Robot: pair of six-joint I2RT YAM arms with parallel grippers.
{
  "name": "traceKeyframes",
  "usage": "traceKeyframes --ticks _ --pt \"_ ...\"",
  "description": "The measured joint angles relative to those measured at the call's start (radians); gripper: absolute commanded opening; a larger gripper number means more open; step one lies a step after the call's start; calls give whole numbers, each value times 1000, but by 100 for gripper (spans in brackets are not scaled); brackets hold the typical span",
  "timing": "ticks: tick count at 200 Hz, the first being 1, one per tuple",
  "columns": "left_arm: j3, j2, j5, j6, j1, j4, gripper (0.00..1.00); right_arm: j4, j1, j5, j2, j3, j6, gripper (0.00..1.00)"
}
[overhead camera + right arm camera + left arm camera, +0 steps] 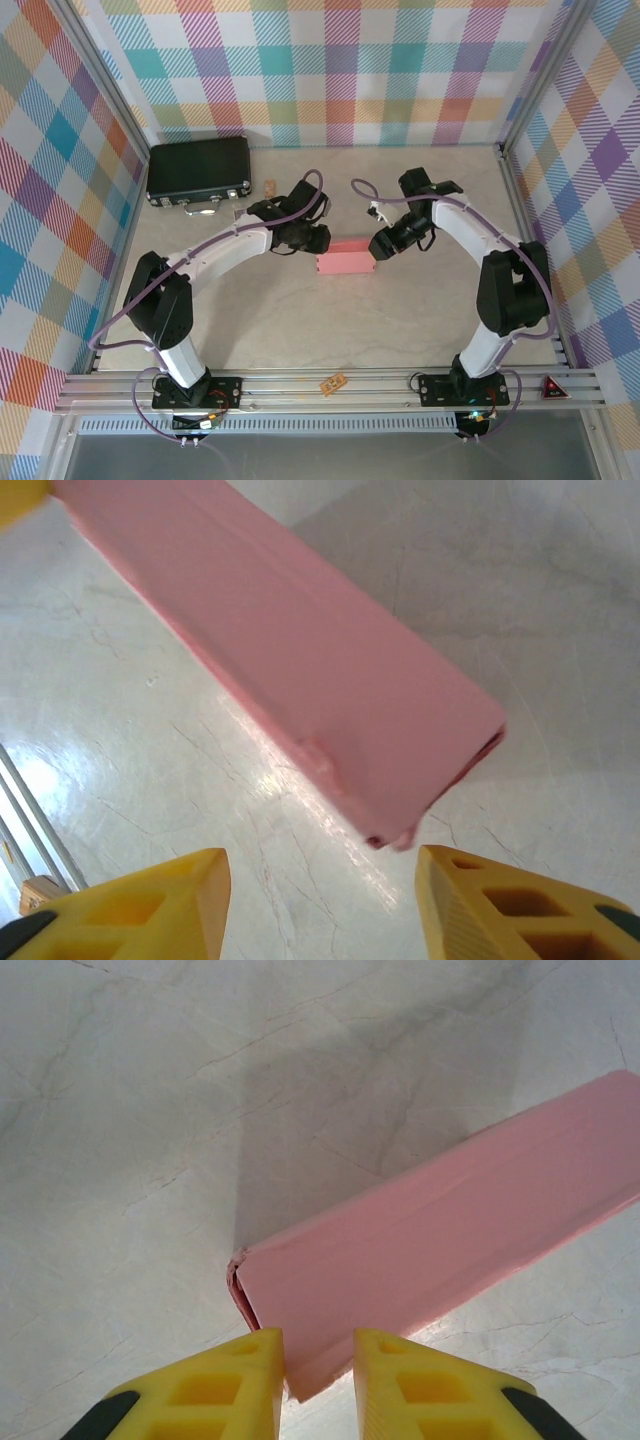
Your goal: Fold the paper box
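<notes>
Paper box [344,259] lies mid-tabletop [400,320], between the arms. Left pincer [318,1342] pinches one end corner; right pincer [320,865] spread, just off the other end. I'd judge it light, thin and crushable: grip the edges gently.

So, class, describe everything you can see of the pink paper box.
The paper box is salmon-pink thin card, folded into a long flat box lying on the pale marbled table. The end by the open right gripper gapes slightly, untouched; the left gripper pinches a corner of the other end.
</notes>
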Motion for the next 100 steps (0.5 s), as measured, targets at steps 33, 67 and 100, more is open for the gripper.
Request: traceKeyframes --ticks 33,67,100 --pt "0 6 0 0 0 0 24 54 0 -48 -61 -10 18 55" --pt "0 7 5 0 0 0 24 108 0 -63 -69 -10 61 54" --pt "0 7 7 0 0 0 24 132 0 -37 -45 -8 109 52"
